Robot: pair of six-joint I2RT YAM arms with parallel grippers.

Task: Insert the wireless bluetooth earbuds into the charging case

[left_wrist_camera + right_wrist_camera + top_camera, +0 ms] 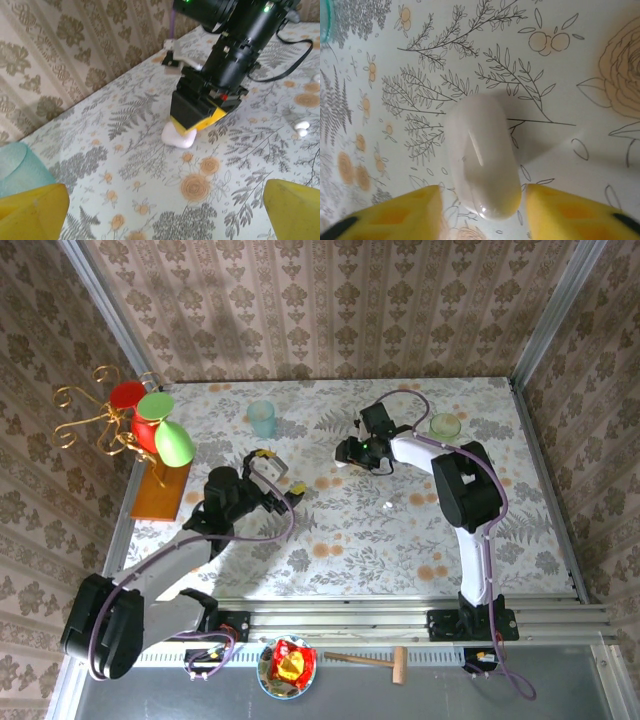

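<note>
Closed charging case (481, 150), right gripper (483, 212) jaws stood parted astride it, earbuds (301, 128) lay near it, left gripper (165, 215) spread wide.

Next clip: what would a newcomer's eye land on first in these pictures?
The right gripper, its yellow fingers straddling a glossy white pebble-shaped case on the floral tablecloth, mid-table. Then the red and green ornament on gold wire at the table's left edge, and the left gripper, wide open, left of centre.

Bright, even light, soft shadows; slight blur; small glare spot on the charging case (482, 160).
</note>
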